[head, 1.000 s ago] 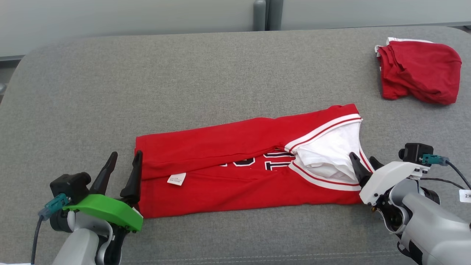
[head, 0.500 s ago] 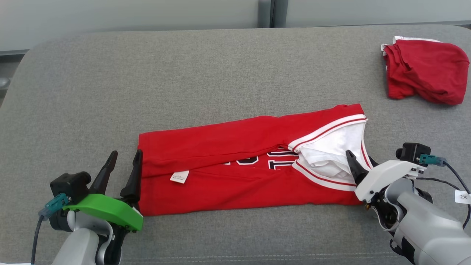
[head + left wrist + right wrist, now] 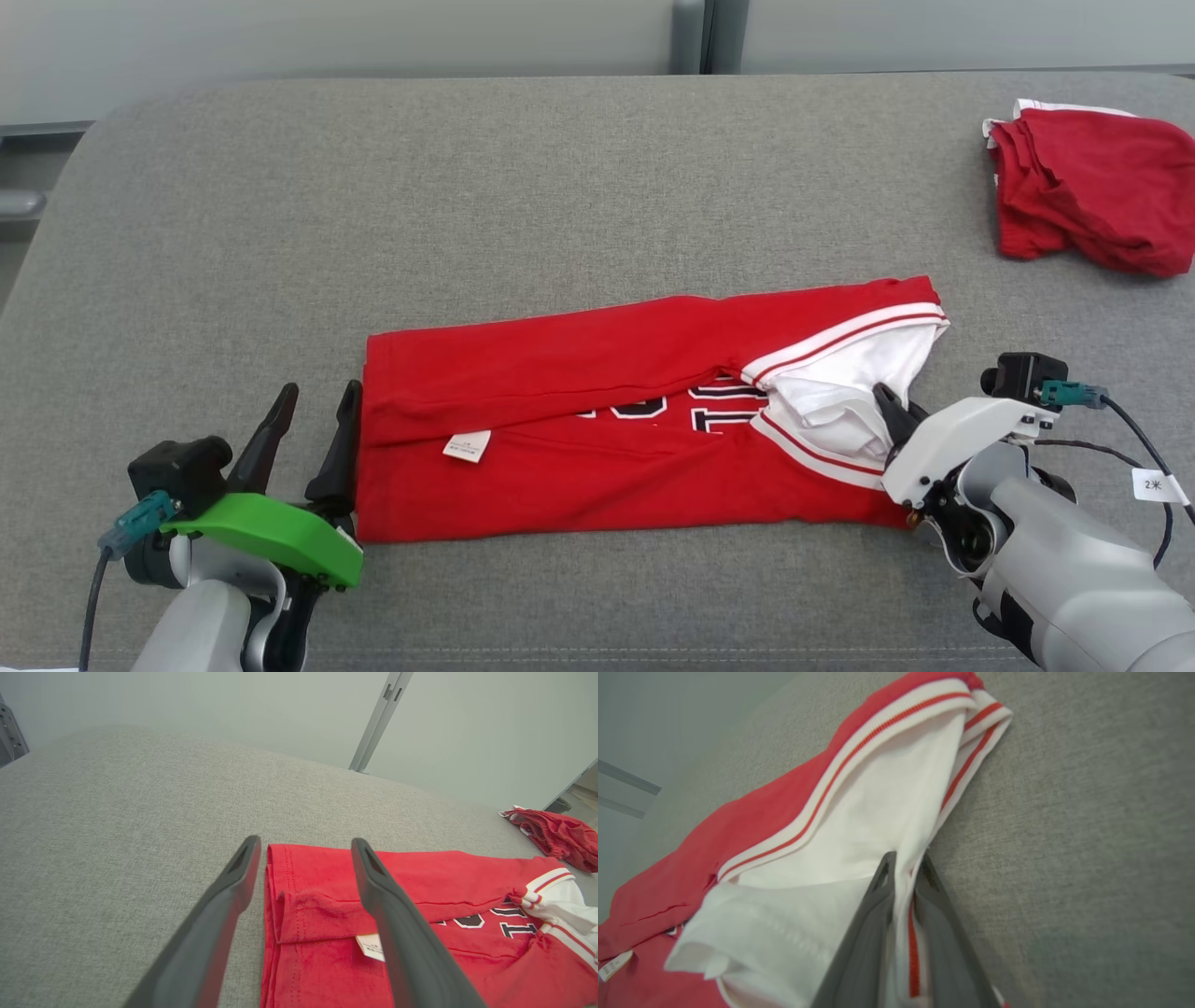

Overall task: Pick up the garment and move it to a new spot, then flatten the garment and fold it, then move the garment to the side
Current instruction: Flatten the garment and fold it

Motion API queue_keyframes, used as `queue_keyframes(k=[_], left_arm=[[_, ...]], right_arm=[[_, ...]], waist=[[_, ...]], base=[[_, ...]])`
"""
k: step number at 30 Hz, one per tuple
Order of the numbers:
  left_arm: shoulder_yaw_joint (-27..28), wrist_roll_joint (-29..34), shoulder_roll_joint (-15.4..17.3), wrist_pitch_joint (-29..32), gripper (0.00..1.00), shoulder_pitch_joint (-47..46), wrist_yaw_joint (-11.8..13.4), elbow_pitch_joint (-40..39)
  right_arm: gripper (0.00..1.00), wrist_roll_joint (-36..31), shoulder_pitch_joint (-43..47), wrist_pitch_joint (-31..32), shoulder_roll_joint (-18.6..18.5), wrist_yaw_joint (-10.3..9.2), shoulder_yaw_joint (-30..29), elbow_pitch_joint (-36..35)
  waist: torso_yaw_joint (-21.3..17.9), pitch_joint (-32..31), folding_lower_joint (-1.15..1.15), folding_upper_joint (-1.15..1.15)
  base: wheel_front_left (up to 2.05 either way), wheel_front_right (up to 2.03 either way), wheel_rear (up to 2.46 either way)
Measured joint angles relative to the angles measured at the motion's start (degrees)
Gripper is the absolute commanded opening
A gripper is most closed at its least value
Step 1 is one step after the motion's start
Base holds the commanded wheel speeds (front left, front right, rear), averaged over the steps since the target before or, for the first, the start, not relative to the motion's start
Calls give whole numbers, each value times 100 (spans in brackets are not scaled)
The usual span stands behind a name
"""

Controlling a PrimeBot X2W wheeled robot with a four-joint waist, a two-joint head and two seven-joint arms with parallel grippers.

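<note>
Head view: the jersey (image 3: 579, 373) lies folded near the middle of the cushion (image 3: 467, 187). The right gripper (image 3: 899, 404) pinches its right striped edge; the left gripper (image 3: 321, 392) stands spread at its left edge.

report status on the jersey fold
Status: left end effector open at jersey hem; right end effector shut on its striped trim. Jersey folded lengthwise, lying flat. Second red garment far right, out of the way.

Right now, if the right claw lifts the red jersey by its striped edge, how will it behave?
Probably floppy: the jersey lies in soft creases and would likely sag from the right claw pinching its striped edge. It looks thin, so likely light. Its folds may fall open.
</note>
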Motion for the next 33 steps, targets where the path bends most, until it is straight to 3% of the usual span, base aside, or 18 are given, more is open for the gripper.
queue_keyframes(k=[17, 26, 33], left_arm=[[77, 1, 9, 0, 100, 163, 0, -27], [43, 21, -8, 0, 100, 164, -1, -124], [-11, 44, -81, 0, 100, 169, -1, -116]], right_arm=[[0, -180, -160, -91, -113, 127, -322, 96], [0, -597, -380, -92, -744, 127, -866, -14], [0, -1255, -516, -109, -824, 130, -998, -588]], waist=[[-101, -105, 0, 0], [-198, -148, 0, 0], [-163, -193, 0, 0]], base=[[0, 0, 0], [0, 0, 0], [0, 0, 0]])
